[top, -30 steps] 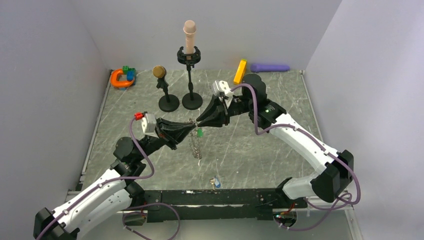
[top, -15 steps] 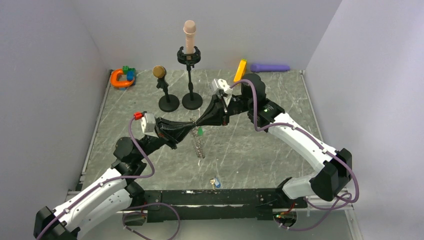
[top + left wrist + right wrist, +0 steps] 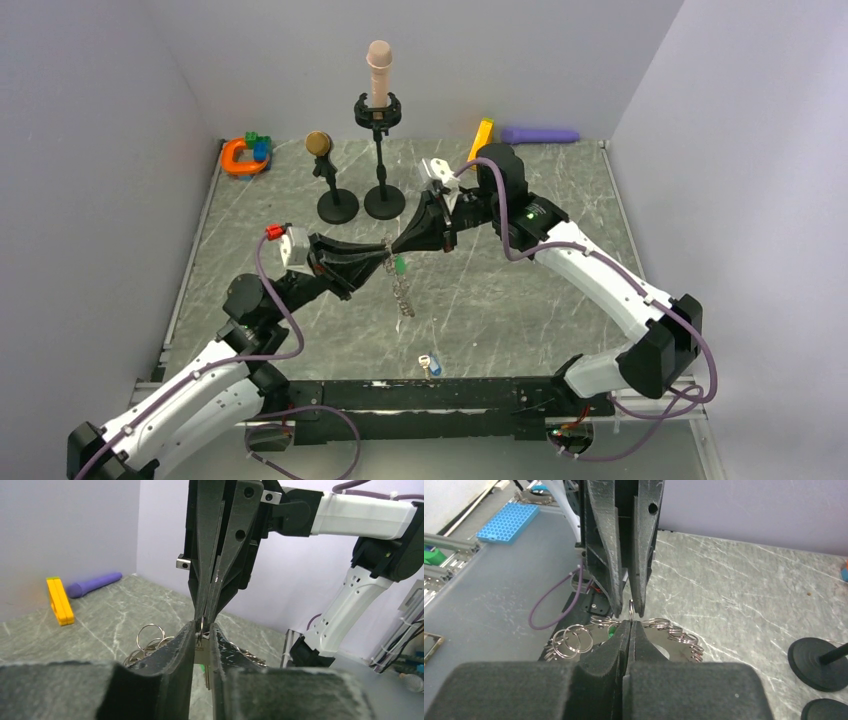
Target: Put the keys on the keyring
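Note:
My two grippers meet tip to tip above the middle of the table. The right gripper is shut on a thin split ring of the keyring, a loop of small steel rings that hangs below it. The left gripper has its jaws slightly apart. In the gap between them hangs a plain metal key. In the right wrist view neither left finger touches the ring. A second small key lies on the table near the front edge.
Two black microphone stands are just behind the grippers. An orange clamp with blocks sits at the back left. A yellow block and a purple cylinder lie along the back wall.
The right jaws have closed onto the ring. The left jaws, shut before, have parted a little. The hanging keyring has shifted slightly to the right.

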Controlling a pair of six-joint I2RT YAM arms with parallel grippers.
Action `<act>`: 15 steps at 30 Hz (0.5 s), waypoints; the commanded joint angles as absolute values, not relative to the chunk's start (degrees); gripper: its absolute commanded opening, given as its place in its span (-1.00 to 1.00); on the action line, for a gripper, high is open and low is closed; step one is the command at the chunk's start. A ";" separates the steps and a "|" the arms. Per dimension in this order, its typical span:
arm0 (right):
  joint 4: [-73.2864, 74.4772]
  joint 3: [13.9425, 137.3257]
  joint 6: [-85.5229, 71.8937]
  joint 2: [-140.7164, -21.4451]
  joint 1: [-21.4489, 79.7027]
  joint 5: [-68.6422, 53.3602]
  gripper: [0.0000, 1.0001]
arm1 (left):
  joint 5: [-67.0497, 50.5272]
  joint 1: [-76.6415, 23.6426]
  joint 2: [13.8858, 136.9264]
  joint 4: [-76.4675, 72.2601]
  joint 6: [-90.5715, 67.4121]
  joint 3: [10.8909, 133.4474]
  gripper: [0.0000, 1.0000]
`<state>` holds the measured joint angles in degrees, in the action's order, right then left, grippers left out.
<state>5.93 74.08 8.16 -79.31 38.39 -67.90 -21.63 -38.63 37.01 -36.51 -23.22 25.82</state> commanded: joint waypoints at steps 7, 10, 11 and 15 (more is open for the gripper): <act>15.73 79.68 18.85 -79.71 38.49 -67.14 -1.00 | -24.13 -37.19 33.50 -24.27 -20.39 32.18 -0.13; 22.82 82.22 24.16 -80.34 38.52 -66.25 -1.00 | -23.99 -36.90 32.93 -17.68 -18.12 34.62 -0.01; 26.13 83.41 28.11 -80.78 38.58 -65.73 -1.00 | -24.26 -36.70 32.86 -13.76 -16.54 36.21 0.01; 41.68 90.77 41.77 -84.21 38.60 -62.65 -1.00 | -26.59 -35.98 34.52 4.07 -9.23 44.99 0.06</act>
